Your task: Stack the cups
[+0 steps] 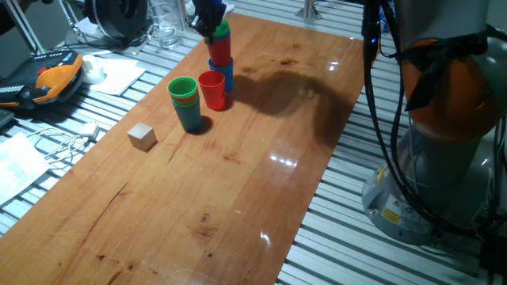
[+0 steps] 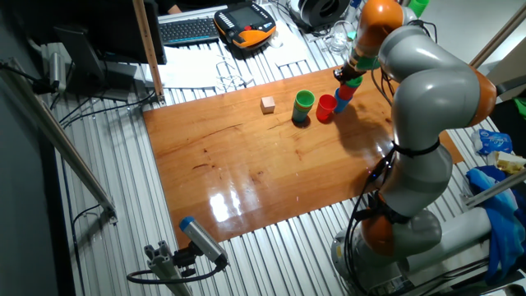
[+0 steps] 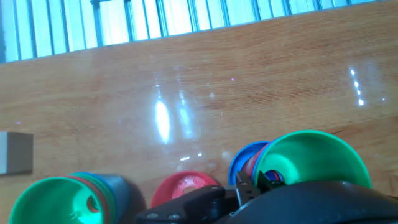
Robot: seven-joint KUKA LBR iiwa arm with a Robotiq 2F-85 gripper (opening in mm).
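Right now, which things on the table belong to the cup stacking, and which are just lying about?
Belonging: green cup in the pincer; tall stack under it; single red cup; green-topped stack.

Lying about: wooden cube; clear glassware; orange pendant.

I find no legible text in any view. The yellow sticker (image 1: pixel 389 212) on the robot base (image 1: pixel 412 190) carries dark marks, too small for me to read. The orange pendant (image 2: pixel 246 23) and keyboard (image 2: pixel 187 30) beyond the desk (image 2: pixel 246 164) show keys only, no characters I can make out. The cups (image 1: pixel 190 99) bear no readable marks.
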